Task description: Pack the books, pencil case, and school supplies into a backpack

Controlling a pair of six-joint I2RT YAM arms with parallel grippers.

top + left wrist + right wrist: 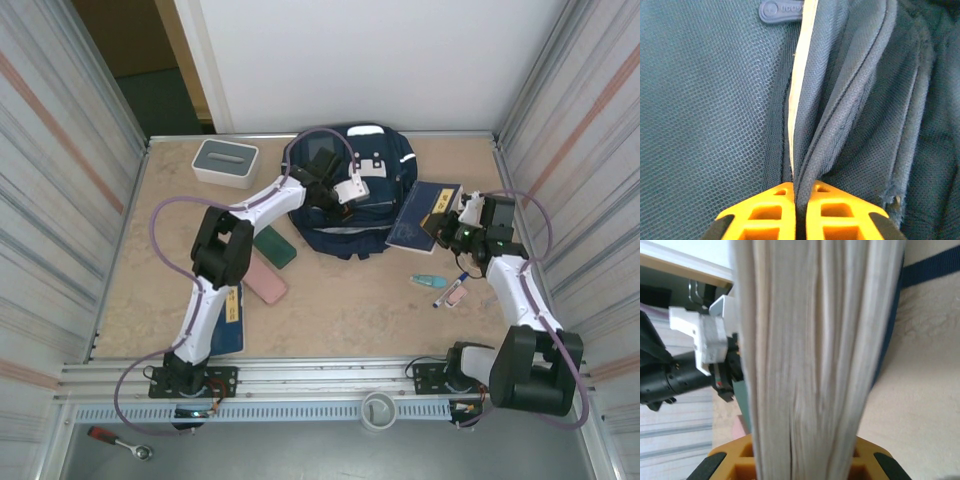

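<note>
my left fingers (795, 202) are pinched tight together on a fold of the backpack (352, 190), right by its thin white stripe (799, 65). the backpack lies in the upper middle of the top view. my right fingers (446, 226) are clamped on the page edge of one book (424, 215), just to the right of the backpack.

i think the job now is to open the bag with the left arm and slide this book in with the right. to do it well, i want to lift the fold up slowly and pull it a little to the left of the frame, so the mouth gapes wide. i cannot tell if the zip is fully open. the zip pull (781, 10) sits at the top of the left wrist view, so i should watch if the cloth goes tight and stop if it does.

the book is thick but soft, so it may flop. i should tip it and push it in thin edge first, low and slow.

the teal marker (424, 280) and the pink-and-white pen (452, 293) lie on the tabletop (350, 310) below the held book, near my right arm. i must not sweep them away. the other book (230, 335) lies at the lower left, partly under my left arm.
</note>
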